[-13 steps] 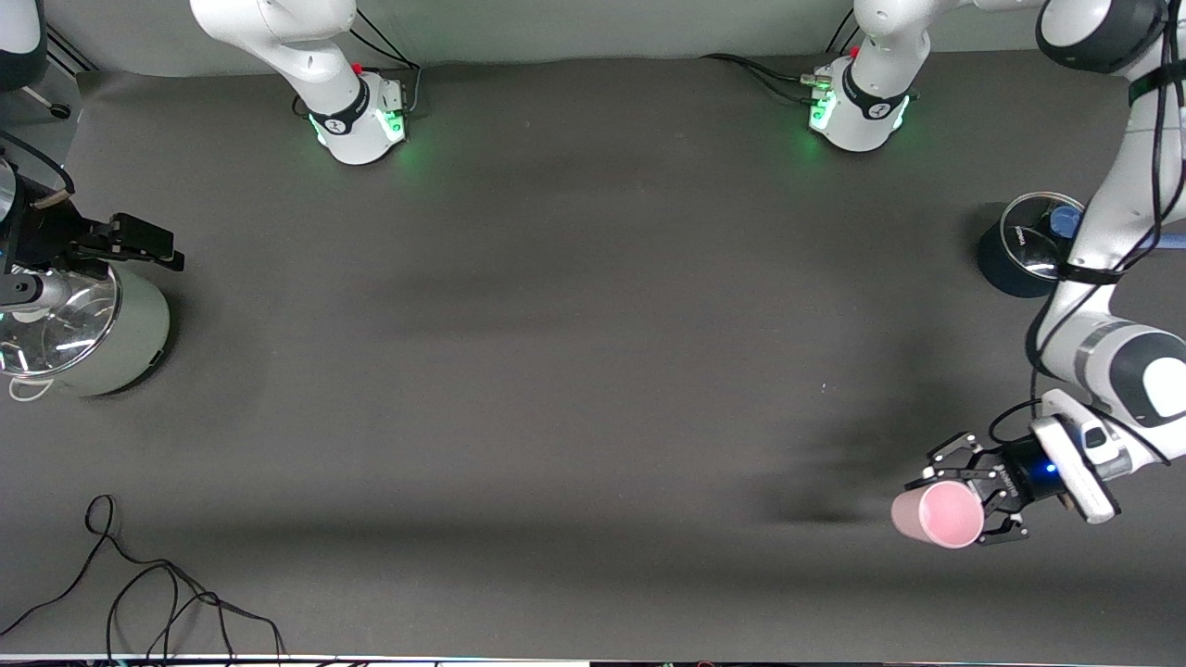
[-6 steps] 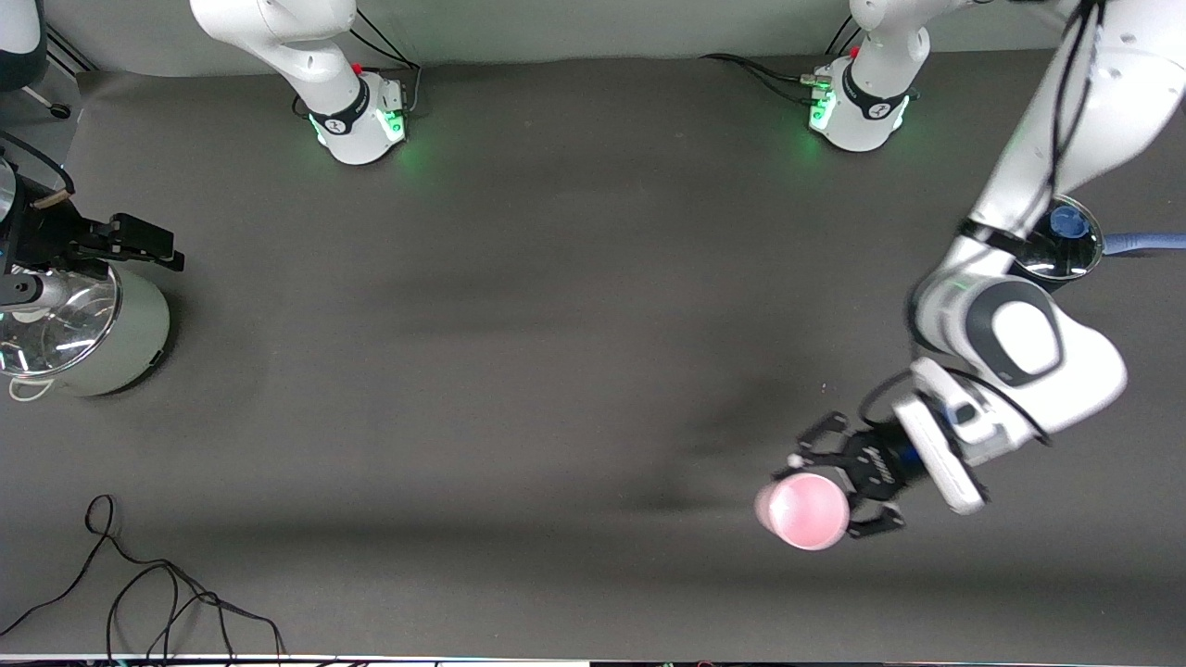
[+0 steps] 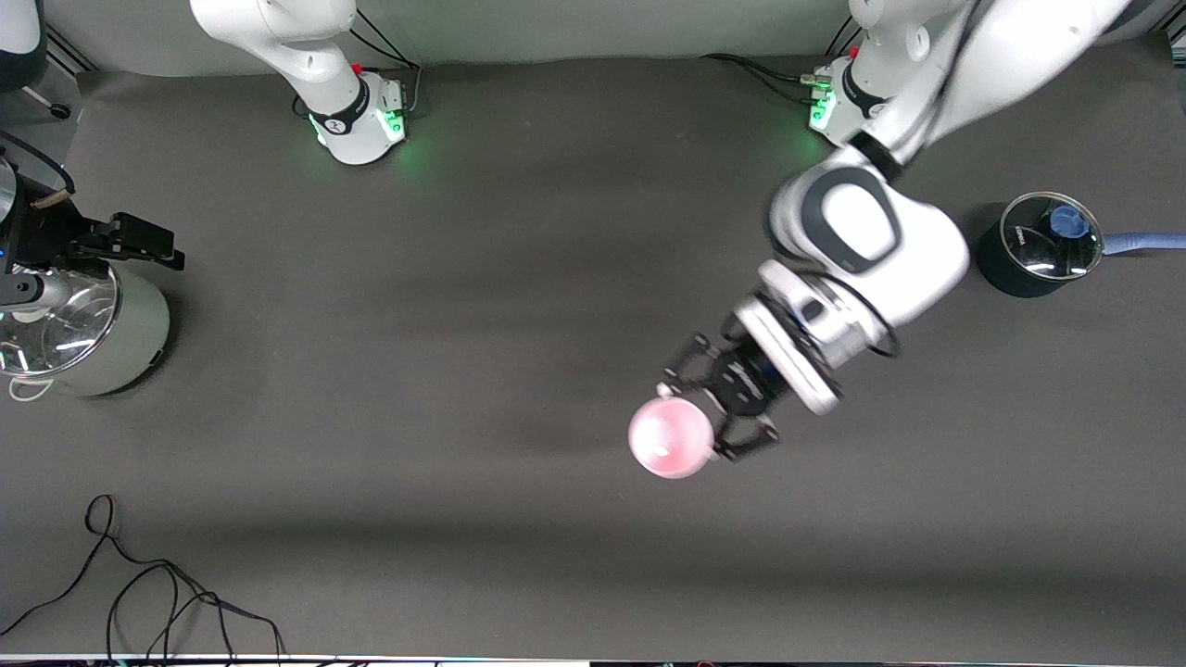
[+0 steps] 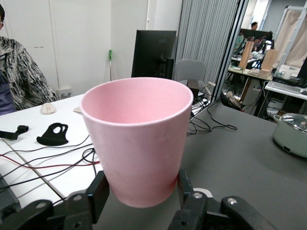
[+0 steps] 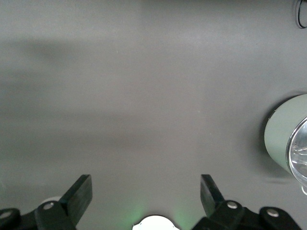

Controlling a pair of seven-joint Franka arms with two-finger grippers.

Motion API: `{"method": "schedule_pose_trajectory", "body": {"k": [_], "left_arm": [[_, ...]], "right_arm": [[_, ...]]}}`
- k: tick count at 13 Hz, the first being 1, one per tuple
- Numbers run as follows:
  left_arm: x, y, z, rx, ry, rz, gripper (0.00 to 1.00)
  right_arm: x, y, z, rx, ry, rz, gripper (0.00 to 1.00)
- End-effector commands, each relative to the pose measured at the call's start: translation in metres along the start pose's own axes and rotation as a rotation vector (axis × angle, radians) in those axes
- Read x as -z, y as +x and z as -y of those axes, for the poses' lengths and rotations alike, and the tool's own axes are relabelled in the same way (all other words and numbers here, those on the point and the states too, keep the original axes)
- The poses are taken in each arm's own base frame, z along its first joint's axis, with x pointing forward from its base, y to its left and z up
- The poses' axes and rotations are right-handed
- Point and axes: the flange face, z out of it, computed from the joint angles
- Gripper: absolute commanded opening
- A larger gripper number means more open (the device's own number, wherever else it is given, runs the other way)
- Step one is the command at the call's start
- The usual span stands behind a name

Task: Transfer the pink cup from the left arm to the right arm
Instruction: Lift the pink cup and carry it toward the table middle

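The pink cup (image 3: 671, 437), clamped near its base by the left gripper (image 3: 727, 408), has been carried from the left arm's end of the table (image 3: 519, 278) to over its middle, so the handover is judged close. The right gripper (image 5: 146, 194), spread wide and empty, waits over the pale green pot (image 3: 88, 329). Only the left wrist view shows the cup held upright.

Pink cup carried in the air

The pale pink cup (image 3: 671, 437), a plain tapered tumbler, is empty, its round rim open. The left tool (image 3: 718, 421) clamps its lower wall over the middle of the bench (image 3: 463, 324).
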Motion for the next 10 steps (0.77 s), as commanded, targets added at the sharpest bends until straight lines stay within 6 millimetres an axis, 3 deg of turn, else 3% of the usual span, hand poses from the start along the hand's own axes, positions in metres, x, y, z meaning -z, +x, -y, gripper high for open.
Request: {"method": "schedule_pose_trajectory", "body": {"k": [1, 2, 4, 7, 10], "left_arm": [[-0.015, -0.004, -0.061, -0.019, 0.041, 0.055, 0.40], [-0.023, -0.008, -0.084, -0.034, 0.046, 0.074, 0.40], [-0.030, -0.013, -0.107, -0.047, 0.049, 0.094, 0.40], [-0.032, -0.016, -0.118, -0.054, 0.043, 0.103, 0.40], [-0.035, -0.019, -0.121, -0.052, 0.038, 0.107, 0.40]], "right_arm": [[0.003, -0.001, 0.000, -0.018, -0.009, 0.012, 1.00], [0.004, -0.001, 0.003, -0.012, -0.010, 0.010, 1.00], [0.005, -0.001, 0.010, -0.017, 0.002, 0.007, 1.00], [0.006, 0.000, 0.028, -0.061, 0.059, 0.001, 1.00], [0.013, 0.005, 0.074, -0.152, 0.126, -0.013, 1.00]]}}
